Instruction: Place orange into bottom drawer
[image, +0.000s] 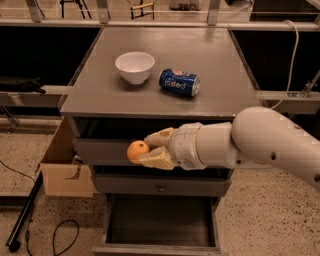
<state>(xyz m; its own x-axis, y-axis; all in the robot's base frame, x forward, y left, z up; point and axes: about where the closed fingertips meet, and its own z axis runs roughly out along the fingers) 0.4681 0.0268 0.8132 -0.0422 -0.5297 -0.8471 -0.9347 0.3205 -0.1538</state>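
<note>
My gripper (144, 149) is shut on the orange (136, 151), a small round orange fruit held between two cream fingers (156, 159). It hangs in front of the top drawer's face, left of centre. The white arm reaches in from the right. The bottom drawer (161, 225) is pulled open below, showing its dark rectangular inside. The orange is well above it.
A white bowl (134, 66) and a blue soda can (179, 82) lying on its side rest on the grey cabinet top (210, 55). A cardboard box (62, 170) stands on the floor to the left of the cabinet. A black cable and pole (25, 215) lie on the floor at left.
</note>
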